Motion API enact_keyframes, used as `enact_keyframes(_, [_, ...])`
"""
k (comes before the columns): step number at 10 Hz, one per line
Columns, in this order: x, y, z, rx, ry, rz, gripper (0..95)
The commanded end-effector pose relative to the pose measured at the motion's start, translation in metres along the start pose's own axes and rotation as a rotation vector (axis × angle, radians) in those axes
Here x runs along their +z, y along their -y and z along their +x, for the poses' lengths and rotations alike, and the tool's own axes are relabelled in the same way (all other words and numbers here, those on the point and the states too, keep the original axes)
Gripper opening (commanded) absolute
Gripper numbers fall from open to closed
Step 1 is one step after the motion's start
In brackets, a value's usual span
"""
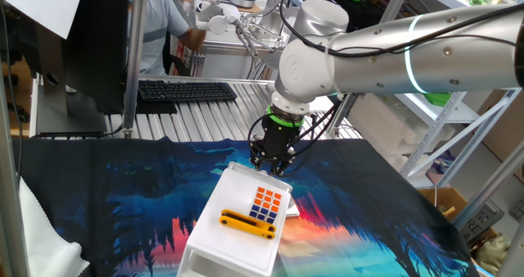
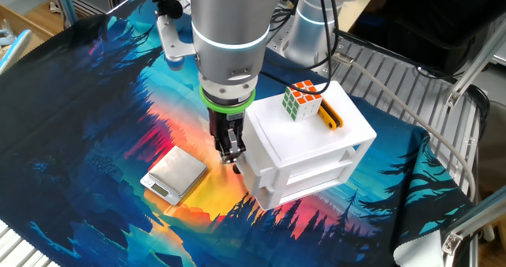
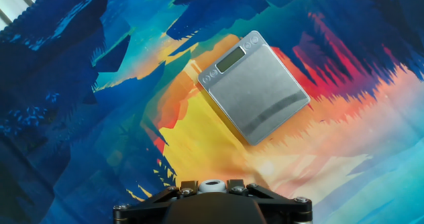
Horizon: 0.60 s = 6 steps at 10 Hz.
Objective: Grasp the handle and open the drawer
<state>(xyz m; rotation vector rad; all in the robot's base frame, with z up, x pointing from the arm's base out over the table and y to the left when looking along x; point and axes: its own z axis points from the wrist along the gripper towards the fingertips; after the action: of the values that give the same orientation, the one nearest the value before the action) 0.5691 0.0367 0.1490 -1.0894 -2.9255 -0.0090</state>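
Cabinet: a white boxy cabinet (image 2: 304, 152) stands on the printed cloth (image 2: 87, 125), toward 4 o'clock of centre in the other fixed view, with two drawer fronts stacked on the face turned toward 5 o'clock.
Drawer: the drawer (image 2: 316, 174) sits pushed in, flush with the cabinet's front; I cannot make out a handle from either side camera.
On top: a tiled cube (image 2: 302, 99) and a yellow bar (image 2: 330, 114) rest on the cabinet's top, the bar just at 3 o'clock of the cube. In the one fixed view the cube (image 1: 266, 203) lies at 12 o'clock of the bar (image 1: 246, 224).
Gripper: the gripper (image 2: 230, 152) hangs low, right beside the cabinet's side wall at 9 o'clock of it, fingers pointing down at the cloth. In the one fixed view it (image 1: 270, 161) stands behind the cabinet's far edge.
Jaws: they look drawn close together with a white knob-like piece between them, though I cannot tell for certain.
Scale: a small silver scale (image 3: 255, 87) lies flat on the cloth, at 8 o'clock of the gripper in the other fixed view (image 2: 175, 174), apart from it.
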Motion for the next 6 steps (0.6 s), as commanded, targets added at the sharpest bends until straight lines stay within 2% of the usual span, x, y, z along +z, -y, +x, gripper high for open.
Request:
enact_keyframes(1, [0.0000,-0.0009,-0.0021,-0.001,-0.002,0.001,0.0])
enact_keyframes(6, [-0.0001,-0.0003,-0.0076,-0.004,-0.003,0.001,0.0])
